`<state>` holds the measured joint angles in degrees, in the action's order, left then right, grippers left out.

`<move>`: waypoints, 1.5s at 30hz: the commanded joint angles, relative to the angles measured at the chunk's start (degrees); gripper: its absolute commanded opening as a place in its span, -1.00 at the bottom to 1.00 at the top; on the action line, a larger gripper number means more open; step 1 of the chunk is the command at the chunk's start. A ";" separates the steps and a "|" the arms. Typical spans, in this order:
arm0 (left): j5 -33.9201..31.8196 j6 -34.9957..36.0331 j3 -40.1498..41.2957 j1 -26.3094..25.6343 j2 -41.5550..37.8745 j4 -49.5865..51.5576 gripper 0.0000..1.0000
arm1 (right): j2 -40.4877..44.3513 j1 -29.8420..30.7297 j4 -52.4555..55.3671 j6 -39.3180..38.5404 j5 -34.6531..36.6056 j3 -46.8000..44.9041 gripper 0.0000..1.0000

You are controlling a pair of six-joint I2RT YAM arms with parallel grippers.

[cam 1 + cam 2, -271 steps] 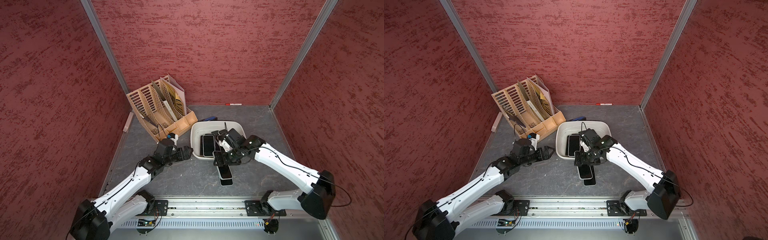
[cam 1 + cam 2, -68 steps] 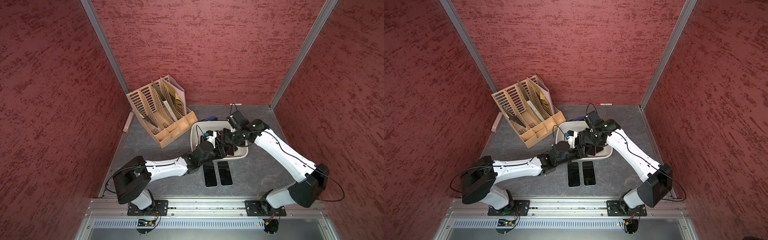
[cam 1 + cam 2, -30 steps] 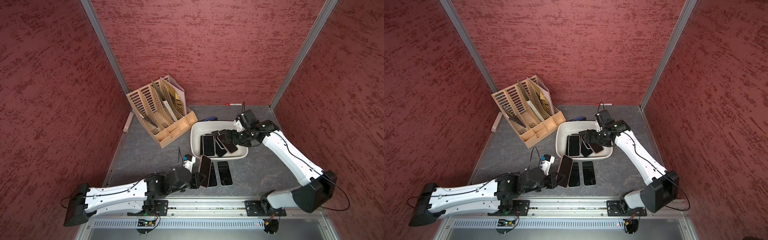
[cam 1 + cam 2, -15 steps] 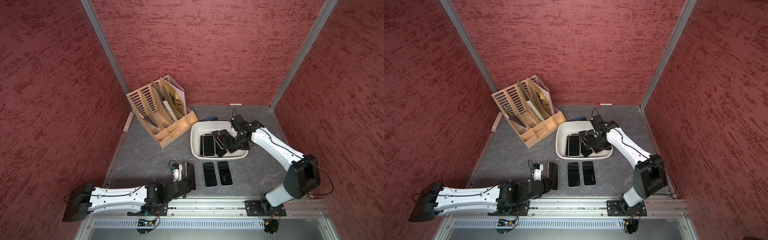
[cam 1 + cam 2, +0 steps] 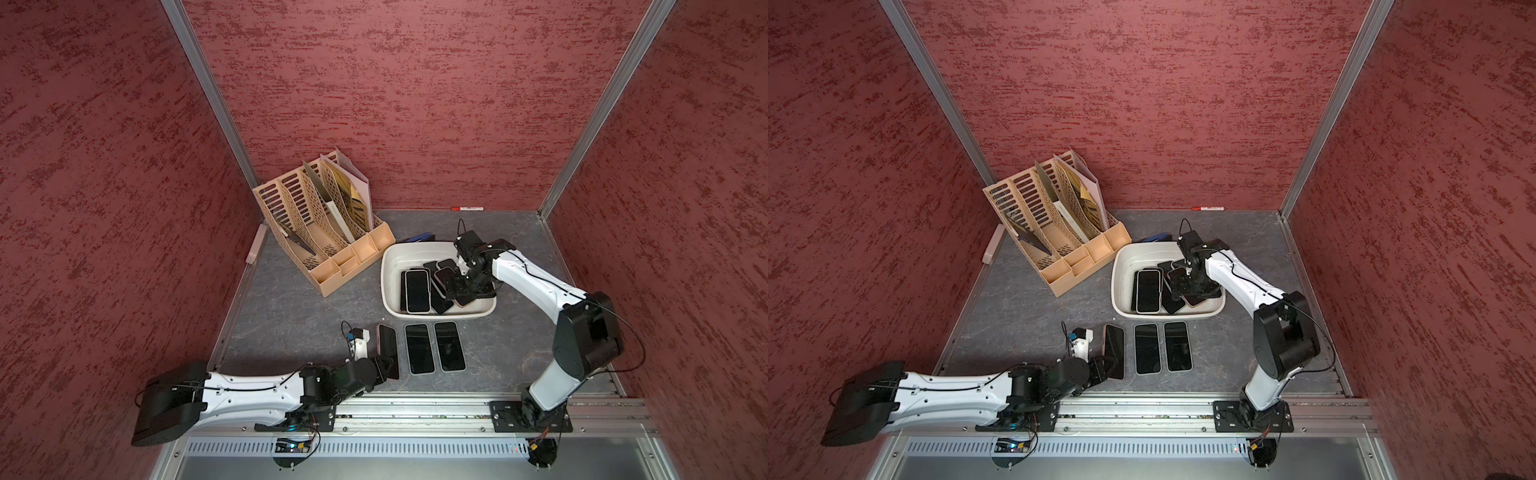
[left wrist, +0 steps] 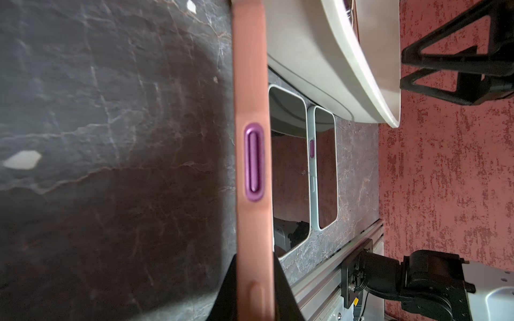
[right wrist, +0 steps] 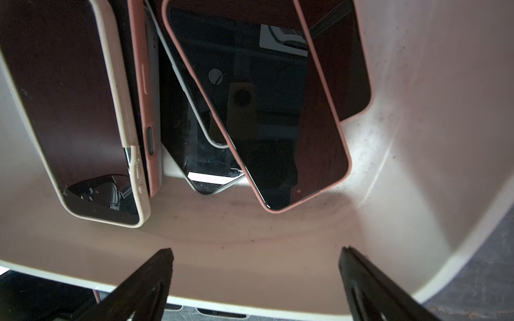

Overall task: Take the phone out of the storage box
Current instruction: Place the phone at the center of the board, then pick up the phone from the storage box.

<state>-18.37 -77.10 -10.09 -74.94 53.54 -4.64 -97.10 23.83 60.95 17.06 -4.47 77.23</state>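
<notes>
Pink-cased phone (image 7: 258, 111) lies in the box's (image 5: 390, 270) right end, just ahead of the right hand (image 7: 256, 250), which gapes empty in line with its long axis, while the left hand (image 5: 384, 370) pinches a second phone (image 5: 387, 345) on edge near the worktop's (image 5: 291, 324) front edge.

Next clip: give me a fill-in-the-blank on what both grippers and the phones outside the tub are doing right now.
1. The left gripper is shut on a phone whose case is ____.
2. The right gripper hangs with jaws ____ over the piled phones in the storage box.
3. On the table, ____ loose phones lie flat before the box.
Missing: pink; open; two.
</notes>
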 commanded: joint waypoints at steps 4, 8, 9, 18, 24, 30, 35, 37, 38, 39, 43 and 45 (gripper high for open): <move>4.63 2.75 0.34 2.32 5.44 -10.56 -1.00 | -0.01 -0.38 -1.09 0.32 -1.85 2.93 0.97; 6.15 2.90 0.05 3.80 9.73 -13.64 -1.00 | 0.02 -0.37 -1.12 0.26 -1.60 2.20 0.97; 6.24 2.72 -0.09 4.19 10.79 -14.34 -1.00 | 0.03 -0.37 -1.18 0.17 -1.46 1.92 0.97; 11.15 3.60 -1.97 8.21 19.89 -20.55 -0.78 | -4.91 -2.75 -1.01 -4.22 2.05 2.92 0.97; 11.78 1.89 -1.95 8.23 19.17 -17.44 -0.21 | -12.22 -5.13 -1.01 -7.60 0.68 9.51 0.97; 10.09 1.58 -2.95 8.51 9.82 -4.90 0.61 | -16.70 -5.19 -3.90 -11.04 -0.78 13.19 0.97; 7.93 1.70 -3.19 9.27 -3.37 8.22 0.99 | -19.95 -5.35 -4.02 -13.07 -3.35 15.20 0.97; 7.25 1.42 -2.81 9.75 -8.70 12.06 0.99 | -20.42 -5.32 -4.59 -13.33 -4.36 15.20 0.97; 6.81 1.33 -2.62 10.04 -11.37 14.05 0.99 | -20.66 -5.44 -5.03 -13.44 -4.58 14.93 0.96; 6.50 1.29 -2.64 10.22 -13.51 15.54 0.99 | -20.76 -5.39 -5.22 -13.63 -4.62 14.95 0.96; 6.08 2.41 -2.64 11.36 -20.43 18.69 0.99 | -21.72 -5.50 -4.59 -14.58 -2.91 15.47 0.96; 6.32 3.01 -2.81 11.90 -21.71 19.21 0.99 | -21.84 -5.55 -4.35 -14.52 -3.07 15.37 0.97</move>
<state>-11.03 -75.59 -12.32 -63.79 33.08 9.76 -118.41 18.59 56.95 3.70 -7.49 91.33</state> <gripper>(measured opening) 0.996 0.984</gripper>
